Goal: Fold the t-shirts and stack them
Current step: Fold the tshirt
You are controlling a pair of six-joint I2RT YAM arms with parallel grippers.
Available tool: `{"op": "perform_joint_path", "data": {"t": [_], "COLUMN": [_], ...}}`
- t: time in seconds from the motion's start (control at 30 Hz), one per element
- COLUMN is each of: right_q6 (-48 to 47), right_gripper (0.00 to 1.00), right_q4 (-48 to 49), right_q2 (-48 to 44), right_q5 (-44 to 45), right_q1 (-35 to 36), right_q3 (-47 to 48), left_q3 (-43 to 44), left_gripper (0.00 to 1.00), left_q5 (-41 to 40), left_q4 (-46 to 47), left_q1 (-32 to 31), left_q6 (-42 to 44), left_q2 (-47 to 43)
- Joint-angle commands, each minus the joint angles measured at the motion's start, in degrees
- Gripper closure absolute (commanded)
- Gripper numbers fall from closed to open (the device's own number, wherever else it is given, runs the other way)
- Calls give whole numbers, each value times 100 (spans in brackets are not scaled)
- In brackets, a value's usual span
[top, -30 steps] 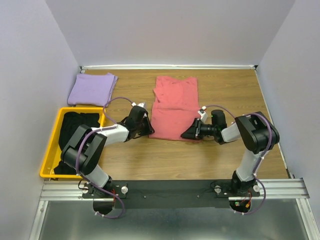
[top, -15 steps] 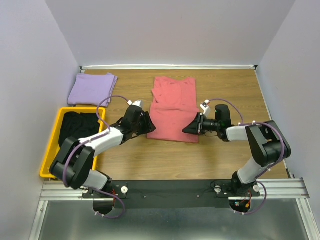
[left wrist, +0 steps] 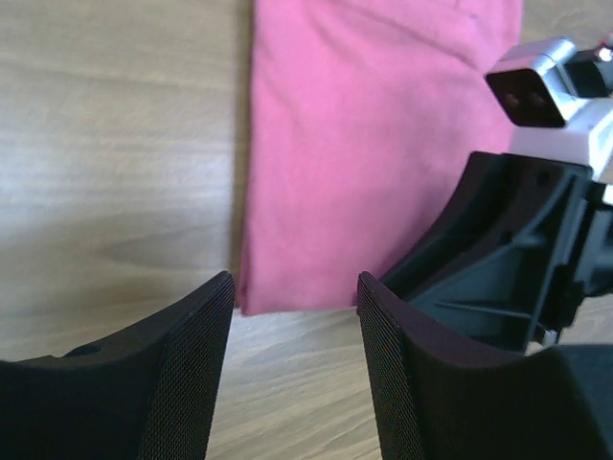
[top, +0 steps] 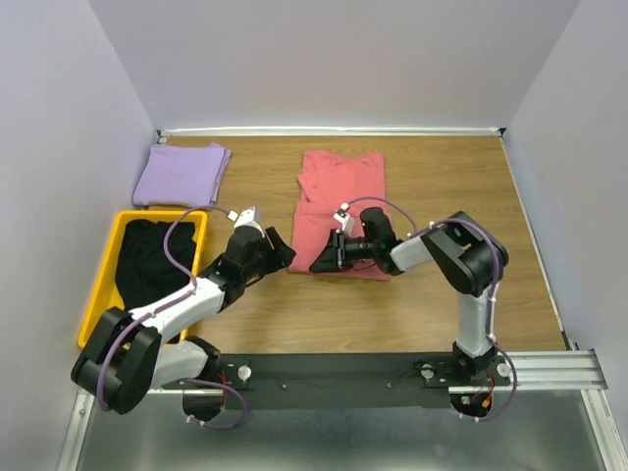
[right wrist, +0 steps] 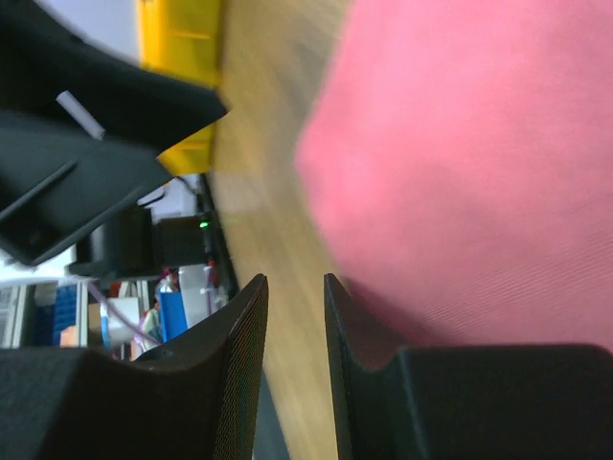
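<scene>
While the salmon-pink t-shirt [top: 343, 186] is lying at the middle of the wooden table [top: 442, 177], the left gripper [left wrist: 295, 287] is hovering just beside its near left corner, jaws standing well apart and holding nothing. The right gripper [right wrist: 295, 287] is hanging over the shirt's near edge, fingers narrowly parted; whether they are pinching cloth, I cannot tell. The lavender t-shirt [top: 182, 174] is lying folded far left, with black t-shirts [top: 152, 257] sitting in the yellow bin [top: 103, 285].

Opened: left jaws, off salmon-pink shirt [top: 339, 182]; right jaws swept leftward.
</scene>
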Motion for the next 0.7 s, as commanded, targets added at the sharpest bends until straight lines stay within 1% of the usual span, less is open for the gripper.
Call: {"op": "perform_joint_path", "data": {"t": [0.0,0.1,0.2,0.27,0.37,0.43,0.47,0.5,0.53,0.57,0.63,0.67], "right_q6": [282,352,414,397,344,317,291,273,247,177,115,45], "right_gripper": [63,64,64,64,63,63,63,63,63,63,63,63], "right_q4": [412,448,501,501,483,439,413,343,290,263,202,176], "right_q2": [615,836,942,792,144,-303,-428,-656,-753,-841,-1026,-1175], "right_q5": [524,744,684,630,639,604,595,604,587,569,525,490], "right_q1": [70,78,78,69,34,-44,-149,-220,-395,-483,-677,-860], "right_q3": [107,107,89,80,-16,-60,-104,-217,-305,-393,-700,-798], "left_q3": [-309,-520,-731,-810,-1003,-1240,-1320,-1434,-1487,-1531,-1627,-1672], "left_gripper": [37,37,37,37,38,41,48,51,59,61,62,64], "left_q5": [-110,-30,22,110,487,584,663,716,838,901,1015,1102], "left_q4": [528,783,1152,1442,2109,2591,3099,3356,3898,4156,4700,5365], "left_q1": [-8,-8,-8,-8,-17,-26,-26,-26,-52,-52,-96,-113], "left_q6": [-234,-261,-287,-269,-287,-348,-409,-436,-488,-533,-647,-691], "left_q2": [-272,-439,-580,-616,-607,-459,-379,-170,-46,103,568,727]}}
